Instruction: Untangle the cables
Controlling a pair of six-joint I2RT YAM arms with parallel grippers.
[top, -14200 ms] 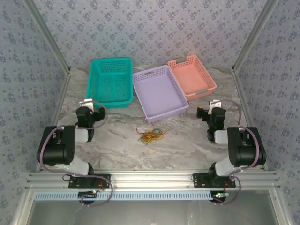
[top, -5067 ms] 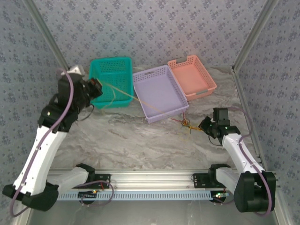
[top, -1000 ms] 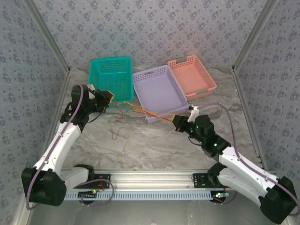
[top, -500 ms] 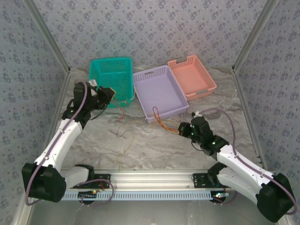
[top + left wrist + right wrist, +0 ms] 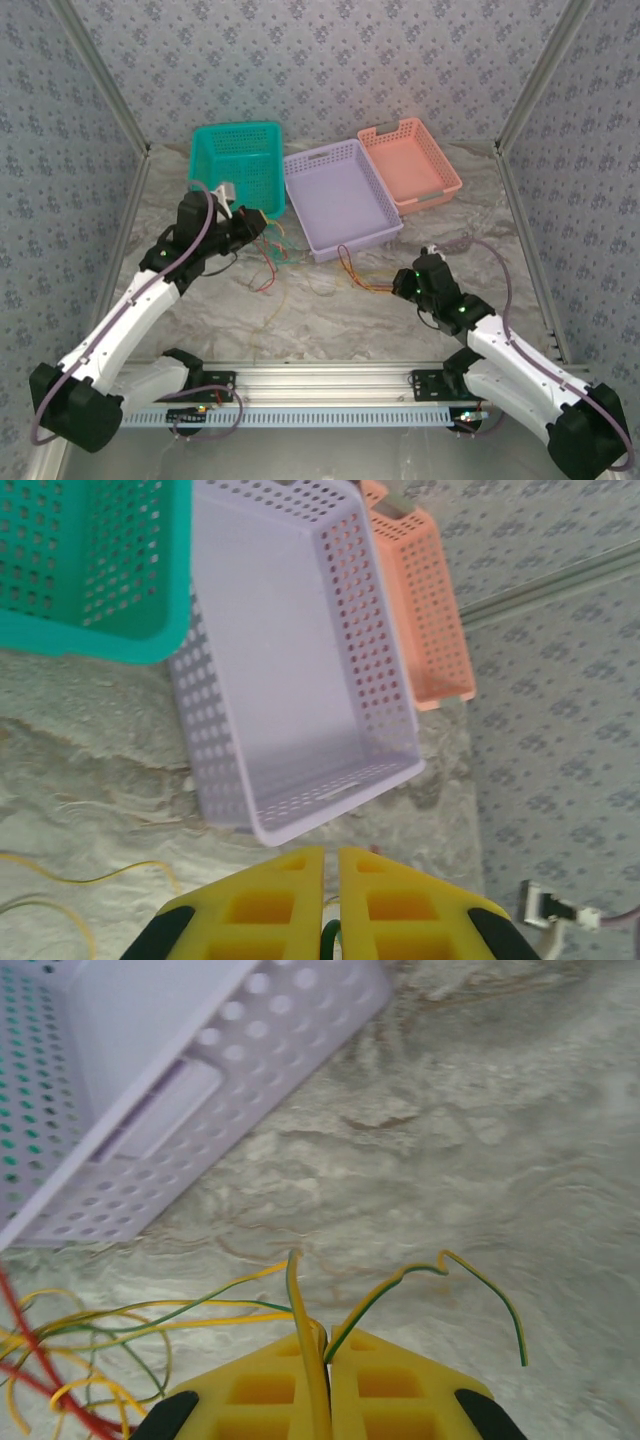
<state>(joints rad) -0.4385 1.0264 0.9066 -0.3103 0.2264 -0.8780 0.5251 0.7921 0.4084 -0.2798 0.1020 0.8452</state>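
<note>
Marbled bench: cables run 10-to-4 o'clock between left end effector and right end effector, both clamped on strands.

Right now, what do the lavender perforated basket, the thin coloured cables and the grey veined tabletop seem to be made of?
The lavender perforated basket looks like moulded plastic with a smooth matte finish, judging by its uniform holes and thin walls. The thin coloured cables are likely plastic-insulated wire, slightly glossy and holding springy bends. The grey veined tabletop has a marble look, possibly printed laminate; stone or print, I cannot tell.
</note>
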